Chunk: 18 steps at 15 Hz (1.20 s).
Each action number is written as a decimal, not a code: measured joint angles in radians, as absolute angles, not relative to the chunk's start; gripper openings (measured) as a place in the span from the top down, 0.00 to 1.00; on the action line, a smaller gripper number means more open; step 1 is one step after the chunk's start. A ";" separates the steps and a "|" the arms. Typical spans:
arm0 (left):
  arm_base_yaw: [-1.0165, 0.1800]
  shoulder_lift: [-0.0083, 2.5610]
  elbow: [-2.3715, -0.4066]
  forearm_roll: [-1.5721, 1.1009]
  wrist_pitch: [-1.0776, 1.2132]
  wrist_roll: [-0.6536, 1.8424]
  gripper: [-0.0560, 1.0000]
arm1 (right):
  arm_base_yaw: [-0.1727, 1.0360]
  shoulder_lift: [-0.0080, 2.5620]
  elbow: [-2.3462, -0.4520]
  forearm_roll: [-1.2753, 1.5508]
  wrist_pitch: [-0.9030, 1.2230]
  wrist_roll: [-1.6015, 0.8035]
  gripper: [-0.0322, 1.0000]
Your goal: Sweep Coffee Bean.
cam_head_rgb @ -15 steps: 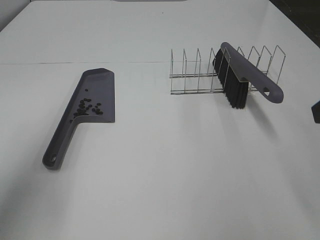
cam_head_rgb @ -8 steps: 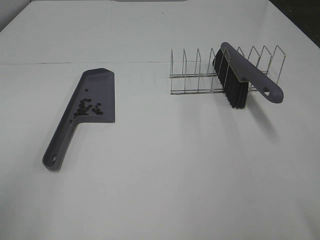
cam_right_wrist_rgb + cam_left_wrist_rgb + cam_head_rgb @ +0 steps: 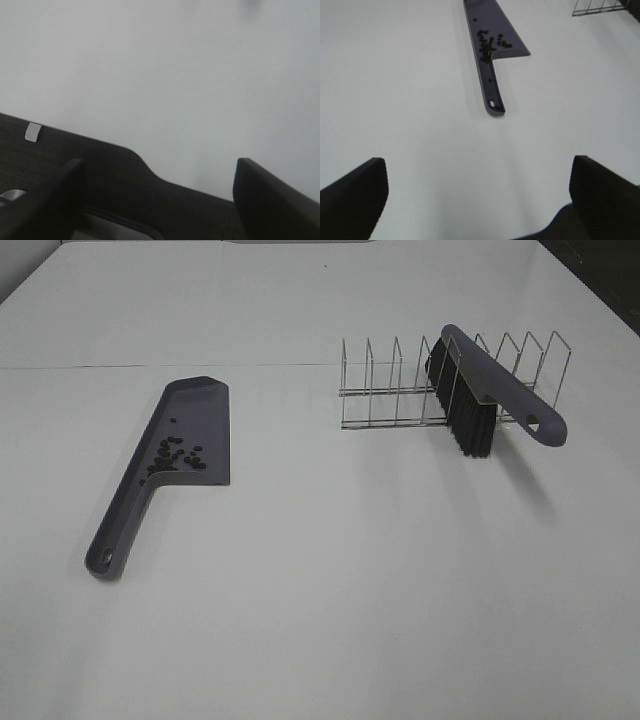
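Beans first: you have the coffee bean (image 3: pixel 176 456) cluster lying inside the dustpan (image 3: pixel 205 405), gathered near the corner where the pan narrows into its handle, with one or two strays a little farther up the tray. Your dustpan lies flat on the white table (image 3: pixel 330 590), on the left side of the high view, its handle pointing toward the near edge. Your left wrist camera shows the same beans (image 3: pixel 489 43) on the pan (image 3: pixel 485 15), well ahead of the left gripper (image 3: pixel 475 195).

You can see that gripper's two dark fingers (image 3: pixel 355 192) spread far apart with only bare table between them, so it grasps nothing. Your right gripper (image 3: pixel 157 200) is likewise released, its fingers (image 3: pixel 272 200) standing wide over the table's near edge and a dark surface below, with nothing between them. Neither gripper shows in the high view.

On the right you have the brush (image 3: pixel 500 390) resting tilted in the wire rack (image 3: pixel 385 390), black bristles hanging down at the rack's front, handle pointing toward the right. Dustpan and rack sit well apart.
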<state>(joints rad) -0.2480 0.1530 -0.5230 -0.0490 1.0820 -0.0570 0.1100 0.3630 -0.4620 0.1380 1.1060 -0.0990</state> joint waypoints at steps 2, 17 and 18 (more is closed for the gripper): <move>-0.248 0.074 -0.519 -0.084 1.075 0.000 0.09 | 0.110 0.271 -0.460 0.144 1.111 -0.105 0.23; -0.248 -0.002 -0.519 -0.148 1.073 0.102 0.09 | 0.110 -0.004 -0.460 0.144 1.114 -0.122 0.23; -0.248 -0.002 -0.519 -0.148 1.073 0.102 0.09 | 0.110 -0.004 -0.460 0.144 1.114 -0.122 0.23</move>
